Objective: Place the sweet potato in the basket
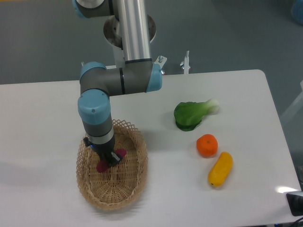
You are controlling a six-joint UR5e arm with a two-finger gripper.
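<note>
Sweet potato (110, 160): 1 magenta tuber, crosswise at gripper (109, 159), low inside basket (130, 189), at or just above woven base; jaws closed on it or apart: can't tell. Step: placement. Next move, by judgement: open jaws if still closed, lift arm straight up past lattice rim

From my seat, the tool (109, 158) sits low inside the basket (133, 182) and covers the middle of the sweet potato (101, 166), so only its two purple ends show. I cannot tell whether the fingers are closed on it or apart. The arm's wrist hides the left part of the basket's far rim. The upper arm runs off the top edge, and a dark thing (295, 203) is cut off at the lower right corner.
</note>
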